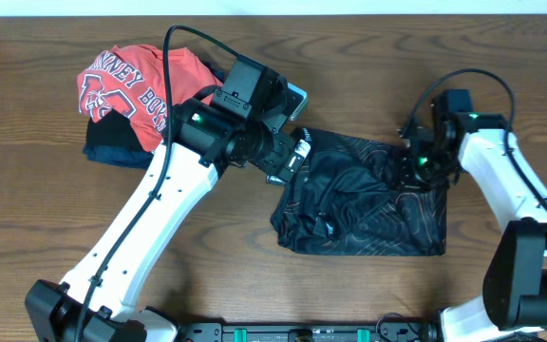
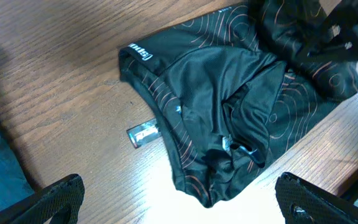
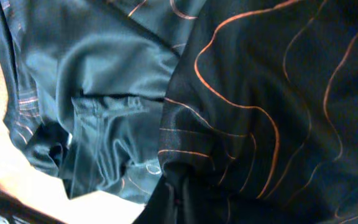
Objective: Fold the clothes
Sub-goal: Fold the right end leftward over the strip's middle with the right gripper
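- The clothes (image 1: 364,204): one black jersey with thin orange wavy lines, lying right of centre on the wooden counter (image 1: 349,294). It is rumpled, not flat, with fabric bunched along its upper right part and loose folds through the middle.
- A strip of white lettering (image 2: 140,53) shows near one edge in the left wrist view. A small grey label (image 2: 143,134) lies on the bare counter just beside the jersey's edge.
- Right claw (image 1: 414,166): raised above the counter at the bunched upper right part of the jersey, touching the fabric. The right wrist view is filled with black cloth at close range. It is closed on the cloth.
- Left claw (image 2: 179,208): wide apart, with one finger at each lower corner of the left wrist view. It holds nothing and hovers above the jersey's left end.
- Red T-shirt (image 1: 136,81) with white lettering: at the far left of the counter, crumpled on top of a folded navy garment (image 1: 112,152). Both are well apart from the jersey.
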